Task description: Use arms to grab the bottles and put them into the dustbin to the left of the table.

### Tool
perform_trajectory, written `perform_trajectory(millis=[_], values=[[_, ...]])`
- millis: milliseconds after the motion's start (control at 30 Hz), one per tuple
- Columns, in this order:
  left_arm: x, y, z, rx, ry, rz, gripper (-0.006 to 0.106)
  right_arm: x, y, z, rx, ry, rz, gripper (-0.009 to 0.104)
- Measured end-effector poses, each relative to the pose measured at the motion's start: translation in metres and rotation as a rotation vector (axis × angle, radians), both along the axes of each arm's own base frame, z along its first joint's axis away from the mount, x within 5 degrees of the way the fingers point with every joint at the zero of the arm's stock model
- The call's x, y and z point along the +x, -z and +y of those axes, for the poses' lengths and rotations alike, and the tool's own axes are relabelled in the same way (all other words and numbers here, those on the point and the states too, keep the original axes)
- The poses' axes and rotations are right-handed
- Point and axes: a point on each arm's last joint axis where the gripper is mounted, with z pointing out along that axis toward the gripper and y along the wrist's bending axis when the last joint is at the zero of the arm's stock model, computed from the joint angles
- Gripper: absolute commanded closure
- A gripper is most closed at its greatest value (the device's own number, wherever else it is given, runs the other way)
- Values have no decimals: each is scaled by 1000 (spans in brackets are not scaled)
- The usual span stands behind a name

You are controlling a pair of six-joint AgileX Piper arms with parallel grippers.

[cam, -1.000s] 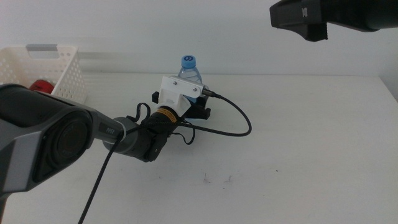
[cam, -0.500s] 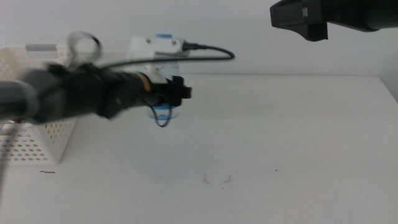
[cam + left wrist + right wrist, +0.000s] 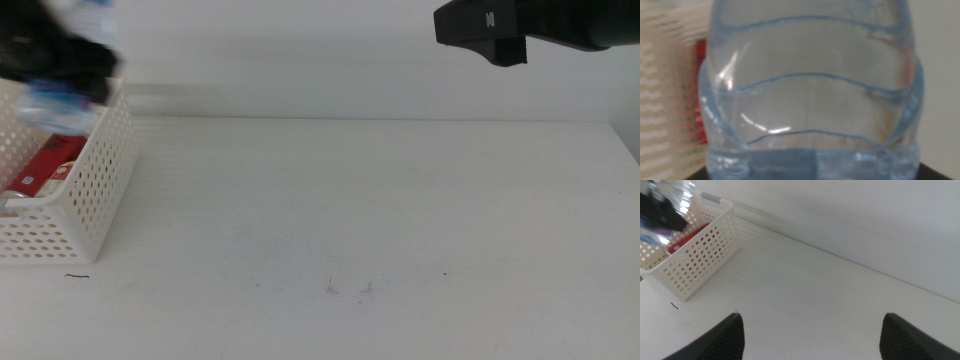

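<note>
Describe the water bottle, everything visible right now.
The water bottle is clear, blue-tinted plastic with wavy ribs, filling the left wrist view. The left hand holds it above the white perforated dustbin, over the red can. Motion blur hides its cap and tilt. The right hand waits, open.

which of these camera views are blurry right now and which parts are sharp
Middle view: the left claw and water bottle over the dustbin are motion-smeared; the table is sharp. Left wrist view: the bottle fills the frame, softly focused. Right wrist view: crisp, only the far arm blurred.
</note>
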Motion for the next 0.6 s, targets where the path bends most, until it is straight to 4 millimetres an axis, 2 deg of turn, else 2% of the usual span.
perform_trajectory(millis=[100, 233, 467, 600], values=[[4, 0, 41, 11, -60, 8, 102, 0, 0, 0, 0, 0, 0, 9], [9, 12, 71, 16, -100, 36, 102, 0, 0, 0, 0, 0, 0, 9], [32, 62, 88, 12, -114, 136, 99, 0, 0, 0, 0, 0, 0, 9], [44, 88, 91, 8, -114, 167, 87, 0, 0, 0, 0, 0, 0, 9]])
